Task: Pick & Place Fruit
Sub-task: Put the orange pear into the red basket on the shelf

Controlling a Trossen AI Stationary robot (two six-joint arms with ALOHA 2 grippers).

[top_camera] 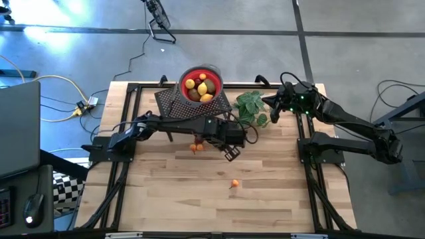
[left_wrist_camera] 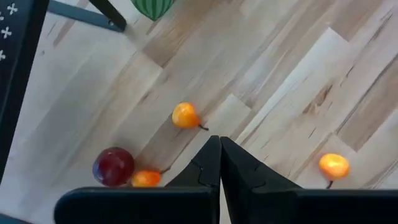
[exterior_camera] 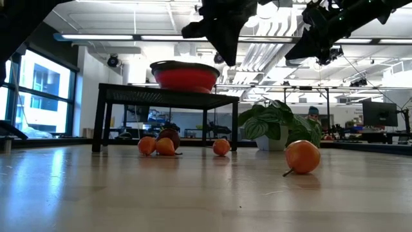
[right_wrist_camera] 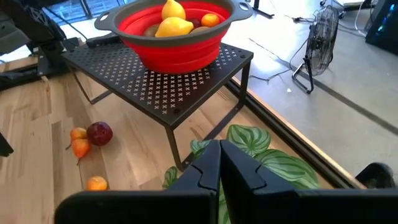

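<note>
Closest to the low camera lies a small orange fruit [exterior_camera: 302, 156] with a thin stem, alone on the open middle of the desk [top_camera: 265, 199], well apart from the rest; its skin looks smooth and glossy, like moulded plastic. Farther back, near the foot of the black perforated metal stand [right_wrist_camera: 168, 78], sit more orange pieces beside a dark red ball [right_wrist_camera: 99, 132]. On the stand rests a red bowl [right_wrist_camera: 180, 46] with a grey rim, soft-looking like silicone, already holding yellow lemons [right_wrist_camera: 174, 25] and other fruit. The left gripper [left_wrist_camera: 219, 149] hangs above the planks between the stand and the lone orange, its fingers pressed together with nothing between them. The right gripper [right_wrist_camera: 219, 155] waits near the back right corner over the leafy plant [right_wrist_camera: 273, 162], likewise closed and empty. Judging by this, several pieces remain to be collected; the next move calls for opening the left fingers, descending over one small round fruit, which may roll, and closing gently.
</note>
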